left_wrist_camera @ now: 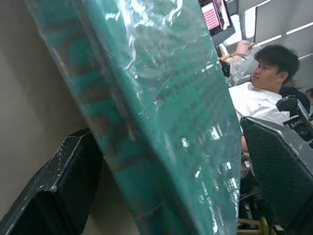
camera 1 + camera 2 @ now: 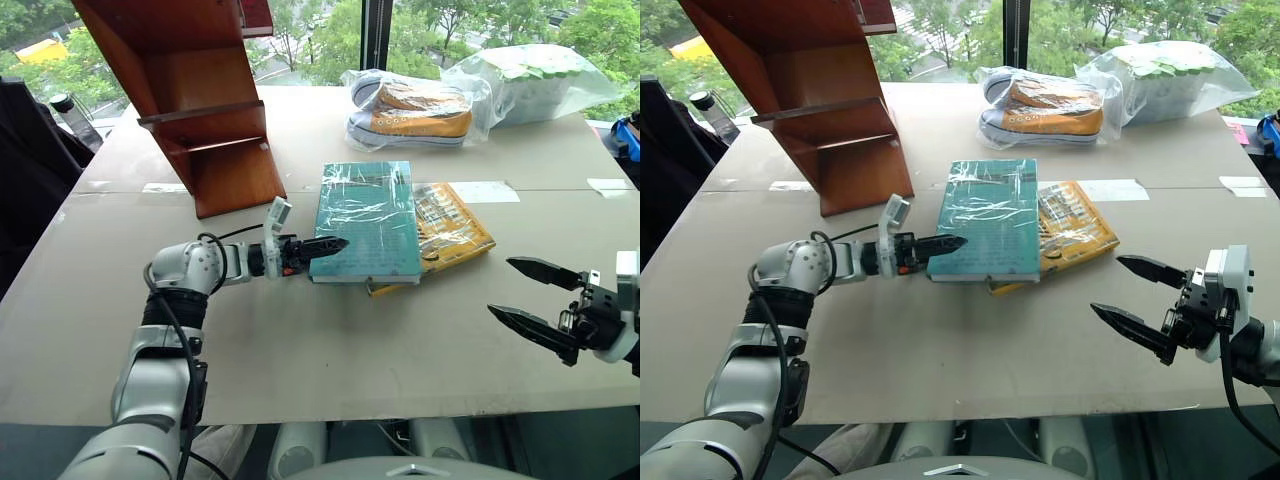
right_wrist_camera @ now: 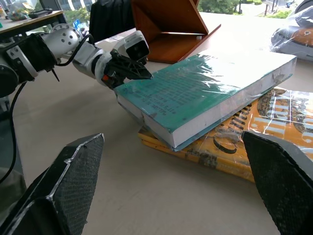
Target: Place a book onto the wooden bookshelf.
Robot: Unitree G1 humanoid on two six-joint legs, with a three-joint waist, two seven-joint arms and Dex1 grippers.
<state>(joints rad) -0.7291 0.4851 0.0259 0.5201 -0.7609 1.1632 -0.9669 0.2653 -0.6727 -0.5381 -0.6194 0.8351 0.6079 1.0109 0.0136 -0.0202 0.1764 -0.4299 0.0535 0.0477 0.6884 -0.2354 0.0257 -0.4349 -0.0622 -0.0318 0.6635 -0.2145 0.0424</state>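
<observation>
Book (image 2: 367, 220) corner between L gripper (image 2: 330, 249) fingers, maybe touching; R gripper (image 2: 532, 296) wide, apart.

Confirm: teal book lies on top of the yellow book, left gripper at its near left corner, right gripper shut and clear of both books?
Not quite: the right gripper is open, fingers spread wide, as the left eye view shows. The rest holds: the teal book lies on the yellow book, the left gripper is at its near left corner, and the right gripper is clear of both books.

Daylight is pouring in through the window (image 2: 330, 40) behind the table (image 2: 300, 360). Glare is glinting off the book (image 2: 368, 220) wrap, which is blurring close up.
</observation>
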